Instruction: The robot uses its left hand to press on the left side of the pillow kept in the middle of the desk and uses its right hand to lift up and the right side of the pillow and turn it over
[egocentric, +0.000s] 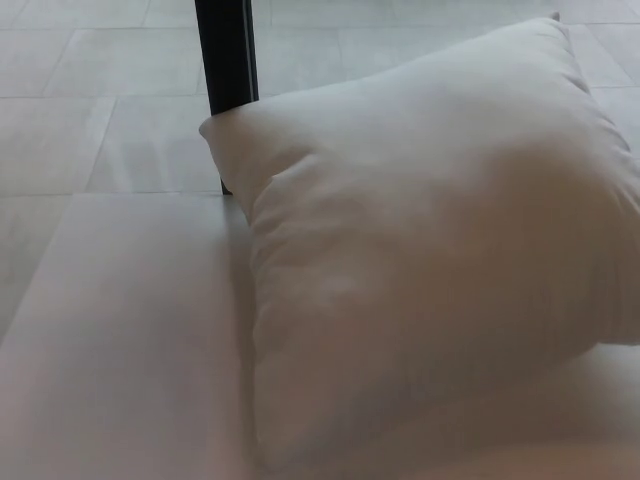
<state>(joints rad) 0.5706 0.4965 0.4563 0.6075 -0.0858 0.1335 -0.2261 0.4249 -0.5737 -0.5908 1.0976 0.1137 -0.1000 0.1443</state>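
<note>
A large white pillow (430, 250) fills the middle and right of the head view. It stands tilted, raised up off the pale desk (110, 330), with one corner pointing to the upper left and another at the top right. Its lower edge meets the desk near the bottom of the picture. Neither of my hands shows; whatever holds the pillow up is hidden behind or below it.
A black post (227, 55) rises at the top centre, just behind the pillow's upper-left corner. Beyond the desk edge lies a light tiled floor (90, 60).
</note>
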